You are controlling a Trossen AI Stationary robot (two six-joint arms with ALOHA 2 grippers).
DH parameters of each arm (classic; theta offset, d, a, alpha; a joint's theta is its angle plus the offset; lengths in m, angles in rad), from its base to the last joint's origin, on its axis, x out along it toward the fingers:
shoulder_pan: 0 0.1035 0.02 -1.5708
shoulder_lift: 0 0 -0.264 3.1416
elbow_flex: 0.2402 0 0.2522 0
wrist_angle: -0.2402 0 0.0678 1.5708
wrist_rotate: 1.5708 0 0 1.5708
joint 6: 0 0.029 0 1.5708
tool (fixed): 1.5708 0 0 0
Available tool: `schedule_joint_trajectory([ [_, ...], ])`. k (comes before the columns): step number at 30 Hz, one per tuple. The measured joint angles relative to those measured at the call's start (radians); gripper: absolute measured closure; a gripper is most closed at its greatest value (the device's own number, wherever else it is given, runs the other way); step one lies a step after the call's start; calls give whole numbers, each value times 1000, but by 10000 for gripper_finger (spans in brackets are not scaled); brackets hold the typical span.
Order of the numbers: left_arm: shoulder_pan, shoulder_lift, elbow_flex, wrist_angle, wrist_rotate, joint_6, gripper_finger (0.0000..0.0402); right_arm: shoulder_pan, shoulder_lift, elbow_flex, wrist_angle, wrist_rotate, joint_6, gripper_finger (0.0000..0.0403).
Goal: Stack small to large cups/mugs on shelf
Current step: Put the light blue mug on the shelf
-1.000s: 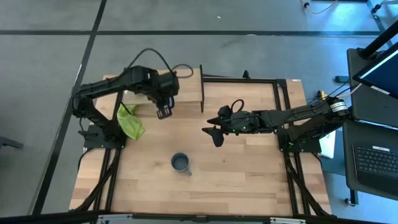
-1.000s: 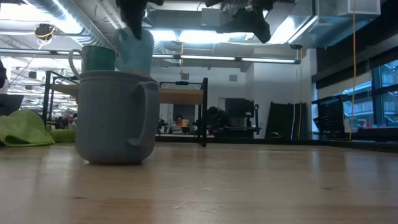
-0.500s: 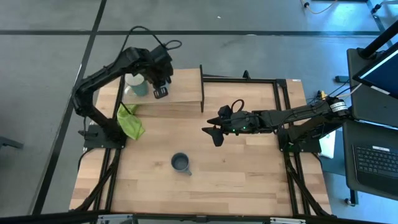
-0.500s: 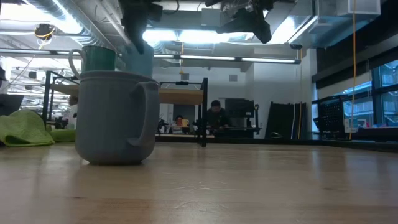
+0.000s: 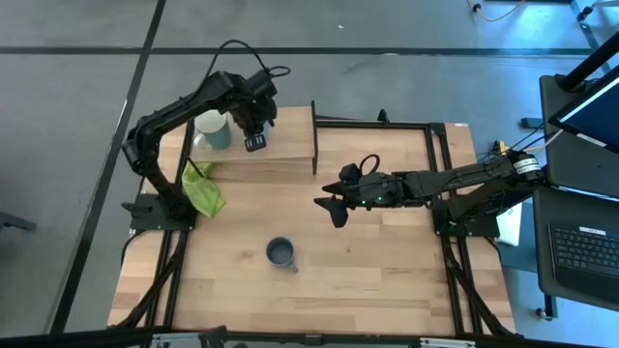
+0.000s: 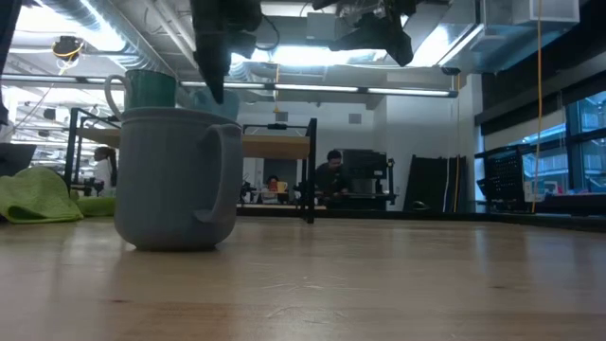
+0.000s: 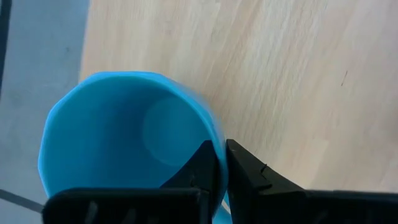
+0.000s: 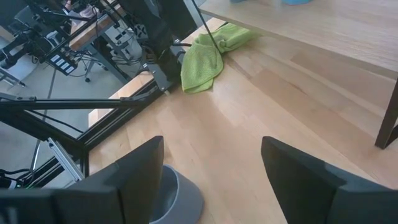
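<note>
The surface (image 5: 387, 261) carries the shelf (image 5: 285, 135) at its far left corner. Over the shelf, the left jaws (image 5: 253, 135) pinch the light blue mug (image 7: 124, 140) by its rim, beside the pale green mug (image 5: 212, 129). Mid-surface, the right jaws (image 5: 329, 206) hang wide apart, empty. The dark grey-blue mug (image 5: 280, 253) sits nearer the front.

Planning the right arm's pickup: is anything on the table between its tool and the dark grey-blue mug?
Nothing visible. In the high view, only bare tabletop lies between the open right tool and the dark grey-blue mug. The lime-green cloth lies well off to the side.
</note>
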Motion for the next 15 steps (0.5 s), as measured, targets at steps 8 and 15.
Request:
schedule_joint_trajectory([
  [8,0,-10,0,-40,12,-5,383,0,0,0,-1,0,1,131],
  [15,-30,-33,0,-39,12,-10,343,0,0,0,-1,0,0,131],
])
